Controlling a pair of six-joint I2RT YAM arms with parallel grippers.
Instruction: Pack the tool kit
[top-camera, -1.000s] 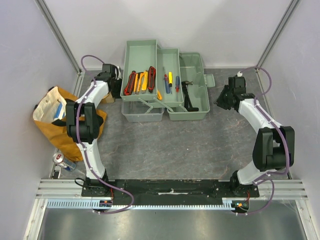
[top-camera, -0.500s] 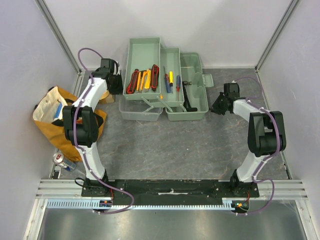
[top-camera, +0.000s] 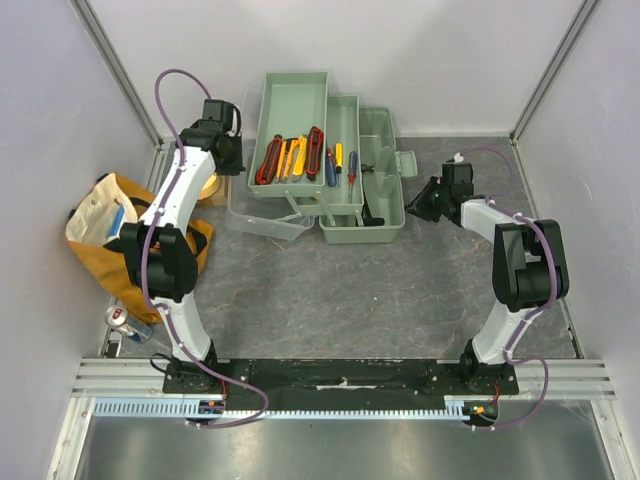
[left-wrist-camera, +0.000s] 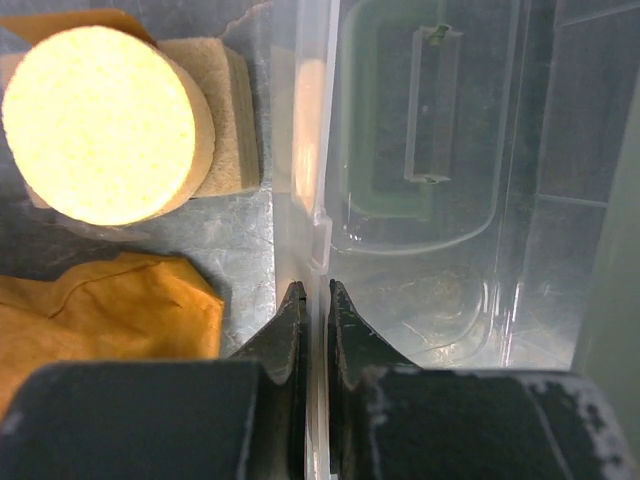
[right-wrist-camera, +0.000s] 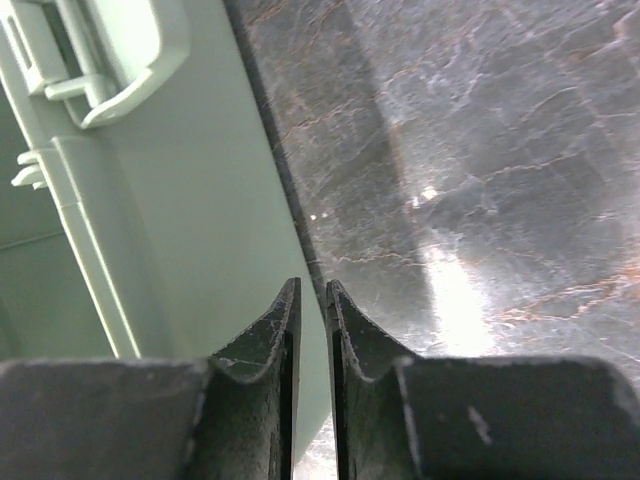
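The pale green toolbox (top-camera: 386, 205) stands at the back middle with its cantilever trays spread to the left. The upper tray (top-camera: 292, 100) holds red- and yellow-handled tools (top-camera: 290, 157). The middle tray holds screwdrivers (top-camera: 340, 165). The translucent lid (top-camera: 262, 222) hangs tilted at the left. My left gripper (top-camera: 228, 160) is shut on the lid's rim (left-wrist-camera: 312, 200), which runs between its fingertips (left-wrist-camera: 311, 290). My right gripper (top-camera: 422, 200) is shut and empty, its tips (right-wrist-camera: 312, 288) close to the box's right end wall (right-wrist-camera: 170, 220).
A yellow-orange cloth bag (top-camera: 110, 245) lies at the left wall and also shows in the left wrist view (left-wrist-camera: 100, 300). A round yellow foam disc (left-wrist-camera: 100, 120) on a block sits beside the lid. A can (top-camera: 122, 320) lies near the left rail. Frame posts stand at both back corners.
The toolbox slid left and its trays drew closer together over the base. My right gripper moved left toward the box's end. My left gripper moved back and the lid tilted.
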